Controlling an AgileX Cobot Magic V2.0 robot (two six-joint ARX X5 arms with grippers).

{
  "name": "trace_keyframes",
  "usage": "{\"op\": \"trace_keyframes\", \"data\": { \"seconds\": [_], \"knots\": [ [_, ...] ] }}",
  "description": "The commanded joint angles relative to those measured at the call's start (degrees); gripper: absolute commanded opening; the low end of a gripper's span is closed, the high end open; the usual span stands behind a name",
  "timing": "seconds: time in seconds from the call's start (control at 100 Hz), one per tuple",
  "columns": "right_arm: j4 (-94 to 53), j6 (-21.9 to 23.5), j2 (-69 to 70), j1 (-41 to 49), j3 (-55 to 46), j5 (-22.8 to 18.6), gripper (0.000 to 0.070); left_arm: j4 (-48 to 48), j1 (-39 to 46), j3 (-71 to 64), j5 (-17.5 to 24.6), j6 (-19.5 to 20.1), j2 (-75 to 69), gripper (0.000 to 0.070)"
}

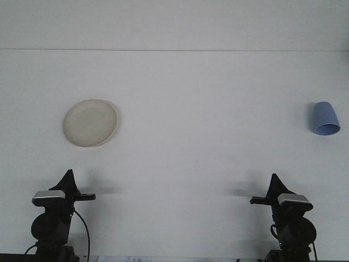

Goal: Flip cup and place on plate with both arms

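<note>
The small blue plastic cup lay on its side at the white table's far right edge, so a careless reach by the right hand, its opening indiscernible, risked knocking it off.

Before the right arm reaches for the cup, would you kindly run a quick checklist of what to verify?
1. Cup in view, far right of the table: ok.
2. Cup upside down, needs flipping: it seems to rest on its side, cannot tell for sure.
3. Plate bare, ready to receive the cup: ok.
4. Path from right gripper to cup unobstructed: ok.
5. Left gripper clear of the plate: ok.
6. Fingers open for grasping: cannot tell.
</note>
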Motion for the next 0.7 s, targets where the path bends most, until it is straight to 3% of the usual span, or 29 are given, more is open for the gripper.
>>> {"op": "trace_keyframes", "data": {
  "seconds": [0.0,0.15,0.25,0.3,0.38,0.42,0.69],
  "knots": [
    [2.6,5.5,0.0,0.0,0.3,-0.2,0.0003,0.8,0.1,-1.1,-0.2,0.7,-0.1,0.0015],
    [1.5,7.3,2.1,0.0,7.8,4.3,0.0002,0.8,0.1,-1.1,-0.2,0.7,-0.1,0.0015],
    [-1.3,2.7,7.7,0.0,16.5,6.1,0.0023,0.8,0.1,-1.1,-0.2,0.7,-0.1,0.0015],
    [-3.5,-0.2,11.6,0.0,21.3,6.8,0.0129,0.8,0.1,-1.1,-0.2,0.7,-0.1,0.0015],
    [-8.0,-4.9,18.9,0.0,29.1,8.3,0.0442,0.8,0.1,-1.1,-0.2,0.7,-0.1,0.0015],
    [-9.9,-6.5,21.9,0.0,32.0,9.2,0.0503,0.8,0.1,-1.1,-0.2,0.7,-0.1,0.0015],
    [-13.8,-16.4,40.2,-1.6,42.2,14.9,0.0506,0.8,0.1,-1.1,-0.2,0.7,-0.1,0.0015]
  ]
}}
